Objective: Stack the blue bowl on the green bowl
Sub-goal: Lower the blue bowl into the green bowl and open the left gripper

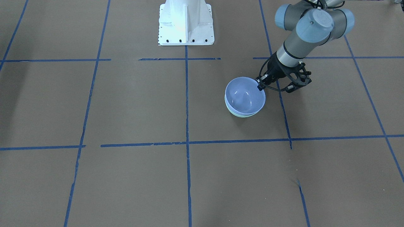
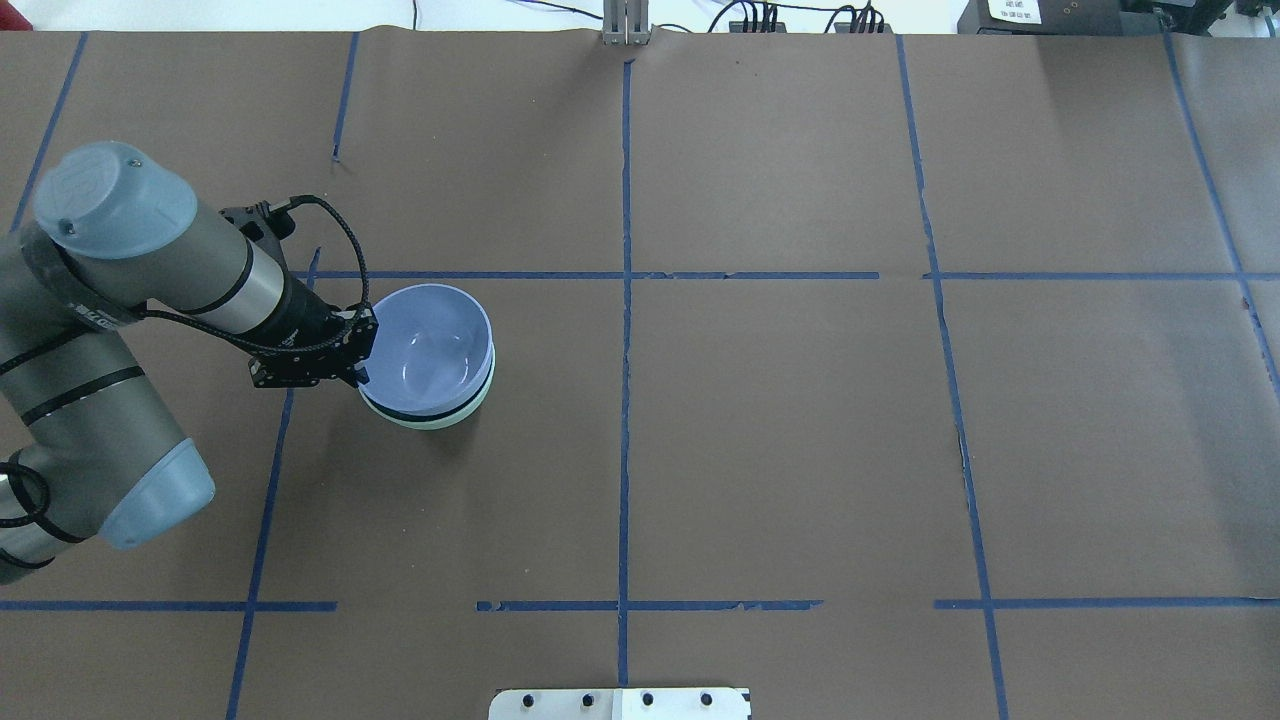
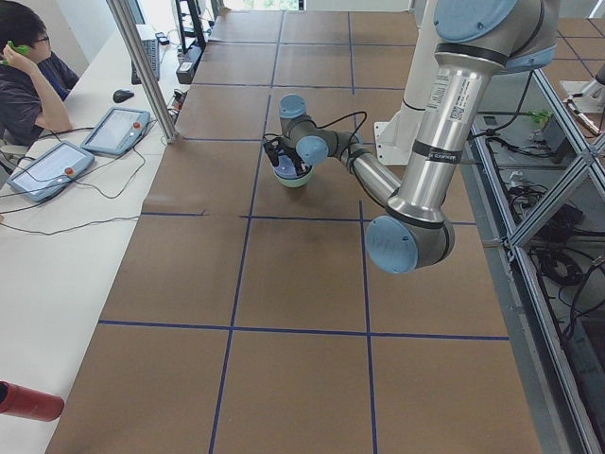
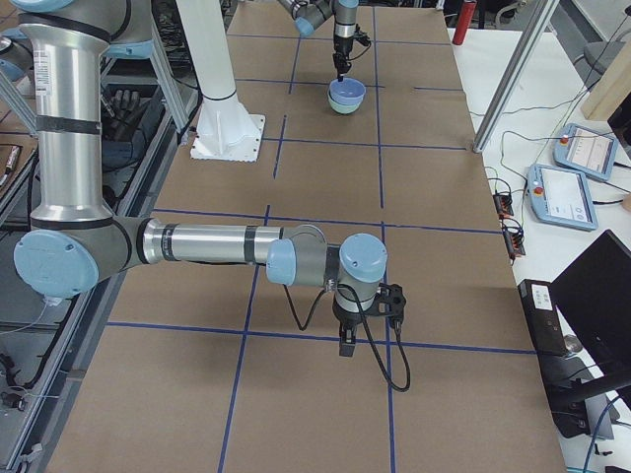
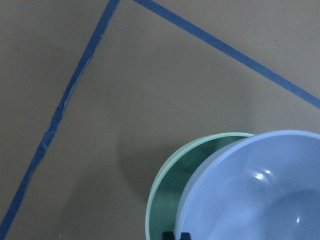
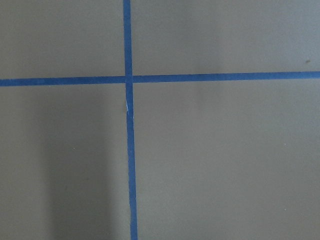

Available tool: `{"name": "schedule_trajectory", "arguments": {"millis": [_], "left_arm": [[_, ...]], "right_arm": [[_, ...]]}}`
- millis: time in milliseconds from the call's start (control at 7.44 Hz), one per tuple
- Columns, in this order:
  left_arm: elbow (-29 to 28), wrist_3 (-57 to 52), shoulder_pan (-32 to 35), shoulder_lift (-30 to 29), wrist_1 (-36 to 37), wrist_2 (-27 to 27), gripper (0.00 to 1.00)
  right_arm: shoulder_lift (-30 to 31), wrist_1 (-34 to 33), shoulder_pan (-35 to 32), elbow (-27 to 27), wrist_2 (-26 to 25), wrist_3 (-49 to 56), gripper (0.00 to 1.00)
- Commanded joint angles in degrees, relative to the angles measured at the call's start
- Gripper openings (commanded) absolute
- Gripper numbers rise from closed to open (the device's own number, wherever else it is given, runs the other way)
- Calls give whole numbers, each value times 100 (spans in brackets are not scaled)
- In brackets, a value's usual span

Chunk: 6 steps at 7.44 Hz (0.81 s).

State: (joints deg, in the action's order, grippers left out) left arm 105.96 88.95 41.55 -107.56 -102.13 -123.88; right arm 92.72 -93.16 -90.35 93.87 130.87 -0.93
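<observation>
Starting at the left side of the counter [image 2: 800, 450], about midway between its near and far edges, I see my left gripper [image 2: 358, 352] clamped on the blue bowl [image 2: 430, 350] at the rim facing the left edge. One fingertip [image 5: 174, 235] sits down in the gap between that bowl and the green bowl [image 2: 445, 417]. My worry is the offset: the blue bowl rides off-centre in the green one, leaving a crescent of green wall bare. If I let go here, I judge it could drop and rock. The finger in the gap could also catch the green rim on the way out and drag both glossy bowls. The green bowl holds only the blue one, and the blue one holds nothing. Toward the right edge, my right gripper [image 4: 347, 343] hangs over bare paper, and its fingers stand wide open.
</observation>
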Motion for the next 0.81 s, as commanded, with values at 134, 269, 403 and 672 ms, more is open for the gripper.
{"name": "schedule_trajectory", "arguments": {"millis": [134, 269, 403, 672], "left_arm": [[-92, -27, -59, 51, -8, 5, 0], [-93, -36, -59, 60, -8, 5, 0], [-93, -36, -59, 60, -17, 13, 38], [-23, 17, -50, 69, -17, 154, 100]], "right_arm": [[0, 0, 0, 0, 0, 5, 100], [0, 0, 0, 0, 0, 5, 100], [0, 0, 0, 0, 0, 5, 100], [-9, 0, -9, 0, 0, 5, 100]]}}
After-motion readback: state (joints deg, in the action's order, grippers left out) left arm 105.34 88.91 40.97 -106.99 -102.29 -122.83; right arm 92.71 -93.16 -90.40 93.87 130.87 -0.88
